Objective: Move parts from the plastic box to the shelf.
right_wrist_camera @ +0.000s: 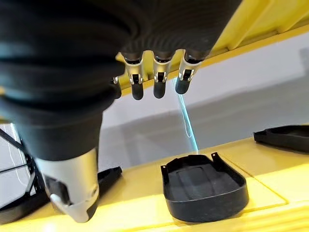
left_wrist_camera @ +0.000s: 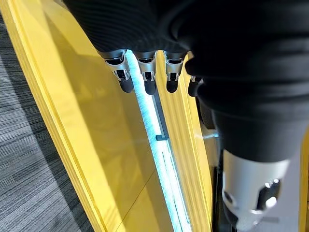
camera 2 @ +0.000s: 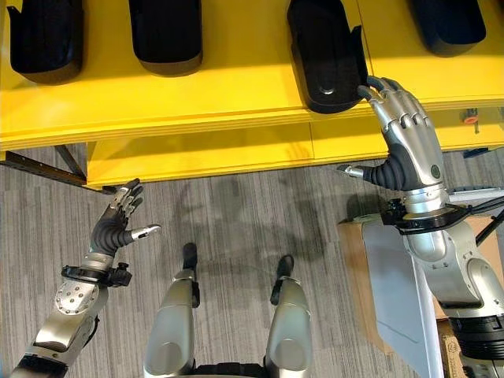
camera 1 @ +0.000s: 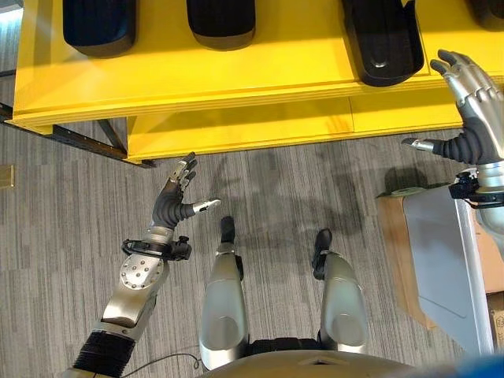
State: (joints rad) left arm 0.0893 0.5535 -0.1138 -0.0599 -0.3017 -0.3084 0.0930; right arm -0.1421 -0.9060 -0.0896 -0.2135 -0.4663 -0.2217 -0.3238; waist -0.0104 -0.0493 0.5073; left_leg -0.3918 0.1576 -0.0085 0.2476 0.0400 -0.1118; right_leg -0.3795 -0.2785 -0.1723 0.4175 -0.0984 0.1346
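Yellow shelf (camera 2: pixel 236 94), black parts (camera 2: pixel 327 55), grey streaked floor (camera 2: pixel 236 213), white plastic box (camera 2: pixel 402 307)

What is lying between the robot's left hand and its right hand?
Nothing lies between the left hand and the right hand: that stretch is bare grey carpet before the yellow shelf, as both eye views show.

No text, label or number can be read on anything here.
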